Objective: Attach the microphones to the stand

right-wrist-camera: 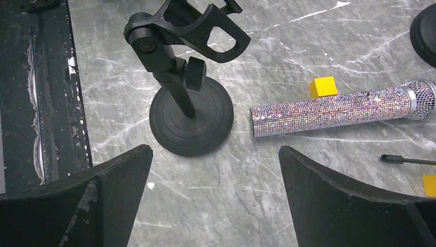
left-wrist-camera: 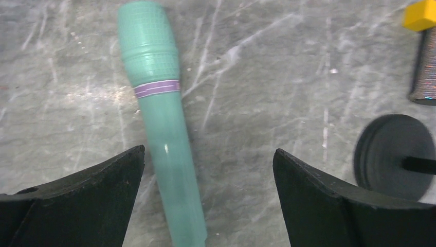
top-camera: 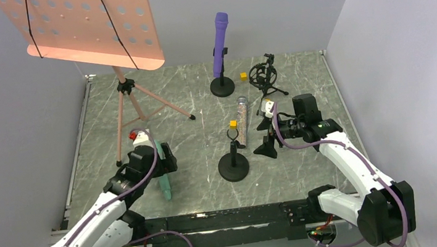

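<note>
Microphone (left-wrist-camera: 163, 134), mint green, lies flat between the left pincer's (left-wrist-camera: 208, 151) spread jaws.

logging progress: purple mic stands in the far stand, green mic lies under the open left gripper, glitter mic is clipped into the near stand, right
One slip: the glitter mic lies flat beside the near stand, whose clip is empty; the right wrist view shows it. The rest holds.

Glittery mic (right-wrist-camera: 329, 112), matt blk stand (right-wrist-camera: 198, 126)
</note>
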`<action>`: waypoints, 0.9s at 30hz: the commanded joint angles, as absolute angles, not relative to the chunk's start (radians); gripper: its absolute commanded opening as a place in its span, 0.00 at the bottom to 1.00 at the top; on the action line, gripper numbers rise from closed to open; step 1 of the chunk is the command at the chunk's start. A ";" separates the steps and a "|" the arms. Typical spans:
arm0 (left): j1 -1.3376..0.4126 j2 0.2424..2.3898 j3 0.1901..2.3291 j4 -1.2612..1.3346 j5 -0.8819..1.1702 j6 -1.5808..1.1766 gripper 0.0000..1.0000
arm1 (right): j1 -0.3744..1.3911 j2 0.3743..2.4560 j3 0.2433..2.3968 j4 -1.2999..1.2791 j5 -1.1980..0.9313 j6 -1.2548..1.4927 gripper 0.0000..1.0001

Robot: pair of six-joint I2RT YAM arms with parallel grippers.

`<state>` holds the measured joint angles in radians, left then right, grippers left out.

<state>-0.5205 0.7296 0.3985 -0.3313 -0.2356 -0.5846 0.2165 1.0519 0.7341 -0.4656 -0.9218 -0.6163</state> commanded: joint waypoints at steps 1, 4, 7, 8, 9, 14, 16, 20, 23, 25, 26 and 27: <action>-0.517 0.856 0.493 -0.441 -0.359 -0.612 0.98 | 0.209 1.039 0.767 -0.460 -0.933 -0.608 1.00; -0.517 0.972 0.543 -0.495 -0.402 -0.656 0.98 | 0.207 1.040 0.764 -0.459 -0.930 -0.606 1.00; -0.517 1.044 0.562 -0.484 -0.413 -0.670 0.95 | 0.206 1.042 0.763 -0.457 -0.930 -0.608 1.00; -0.516 1.060 0.561 -0.468 -0.415 -0.671 0.93 | 0.206 1.043 0.764 -0.457 -0.928 -0.608 1.00; -0.516 1.076 0.562 -0.454 -0.416 -0.670 0.91 | 0.206 1.043 0.764 -0.458 -0.928 -0.607 1.00; -0.503 1.177 0.578 -0.412 -0.404 -0.667 0.84 | 0.206 1.043 0.762 -0.460 -0.931 -0.612 1.00; -0.499 1.214 0.578 -0.395 -0.402 -0.670 0.83 | 0.206 1.041 0.764 -0.462 -0.933 -0.614 1.00; -0.488 1.269 0.585 -0.365 -0.404 -0.662 0.76 | 0.206 1.039 0.762 -0.463 -0.935 -0.617 1.00; -0.478 1.311 0.602 -0.349 -0.407 -0.637 0.66 | 0.205 1.034 0.762 -0.465 -0.935 -0.620 1.00; -0.461 1.342 0.618 -0.344 -0.391 -0.620 0.52 | 0.205 1.034 0.761 -0.465 -0.930 -0.621 1.00; -0.452 1.358 0.624 -0.340 -0.380 -0.614 0.45 | 0.205 1.033 0.761 -0.465 -0.929 -0.623 1.00; -0.442 1.370 0.629 -0.336 -0.365 -0.611 0.40 | 0.205 1.030 0.761 -0.465 -0.927 -0.623 1.00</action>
<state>-0.4763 1.3186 0.5930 -0.3660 -0.3809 -0.6426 0.2100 1.0519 0.7341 -0.4702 -0.9211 -0.6109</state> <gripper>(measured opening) 0.504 0.994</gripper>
